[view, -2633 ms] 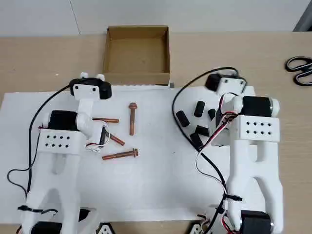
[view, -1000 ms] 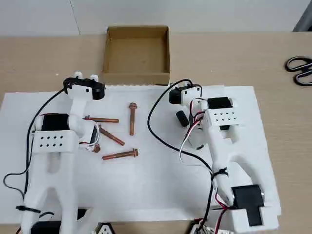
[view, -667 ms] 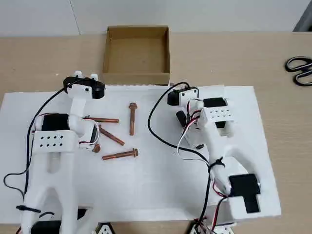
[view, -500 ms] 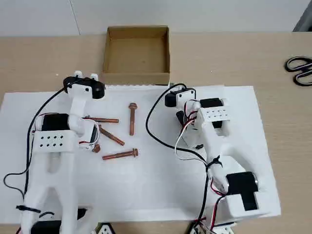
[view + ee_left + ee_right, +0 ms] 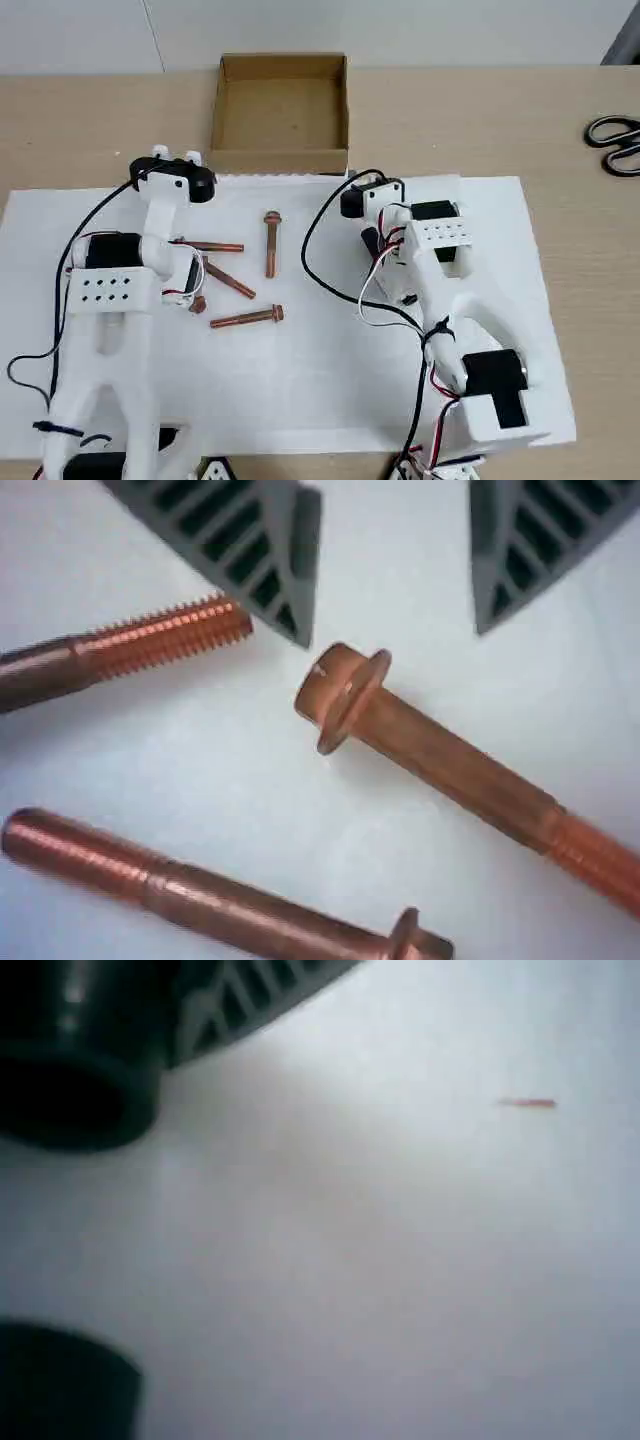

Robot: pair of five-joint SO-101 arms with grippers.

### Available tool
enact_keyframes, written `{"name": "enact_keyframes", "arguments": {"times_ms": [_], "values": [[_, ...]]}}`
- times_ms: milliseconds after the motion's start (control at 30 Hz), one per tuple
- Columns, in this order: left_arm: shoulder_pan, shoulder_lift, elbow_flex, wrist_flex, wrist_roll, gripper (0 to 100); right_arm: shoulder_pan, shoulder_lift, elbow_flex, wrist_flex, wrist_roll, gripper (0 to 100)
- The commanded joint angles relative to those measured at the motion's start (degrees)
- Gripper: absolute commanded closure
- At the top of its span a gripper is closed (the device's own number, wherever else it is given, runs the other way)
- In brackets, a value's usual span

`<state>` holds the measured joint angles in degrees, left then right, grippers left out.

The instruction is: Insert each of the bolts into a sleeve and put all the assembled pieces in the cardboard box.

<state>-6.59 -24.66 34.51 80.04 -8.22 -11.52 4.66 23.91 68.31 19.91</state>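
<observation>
Left gripper (image 5: 390, 630) hung wide open, holding nothing, over a bolt (image 5: 440, 765) on the white sheet's (image 5: 330, 380) left. It should straddle the shank squarely before closing. Right gripper (image 5: 385, 260) sat by a sleeve (image 5: 70, 1100), grip unclear. Cardboard box (image 5: 281, 158) lay far, empty.

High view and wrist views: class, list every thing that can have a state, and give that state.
Cardboard box: open, empty.
Bolts: four, lying loose on the white sheet, none in a sleeve.
Sleeves: no bolt inside.
Left gripper: open, above a bolt head.
</observation>
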Motion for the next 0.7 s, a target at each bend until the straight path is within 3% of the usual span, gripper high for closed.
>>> {"name": "enact_keyframes", "arguments": {"times_ms": [0, 167, 300, 467, 667], "values": [[0.09, -0.09, 0.84, -0.88, -0.26, 90, -1.54, 0.66, 0.35, -0.22, 0.26, 99.5], [0.09, -0.18, 2.95, -1.23, -0.26, 90, -1.10, 0.13, 0.09, -0.04, 0.35, 99.5], [0.00, -0.70, 0.92, -0.35, -0.18, 90, -1.10, -7.52, -1.49, 7.34, 0.26, 99.5], [0.26, 0.35, -9.19, 6.68, 0.00, 90, 1.71, -19.74, -4.84, 14.46, 0.44, 99.5], [0.53, 13.19, -24.48, 15.74, 2.90, 90, 9.98, -20.00, -4.92, 18.59, 0.70, 99.5]]}}
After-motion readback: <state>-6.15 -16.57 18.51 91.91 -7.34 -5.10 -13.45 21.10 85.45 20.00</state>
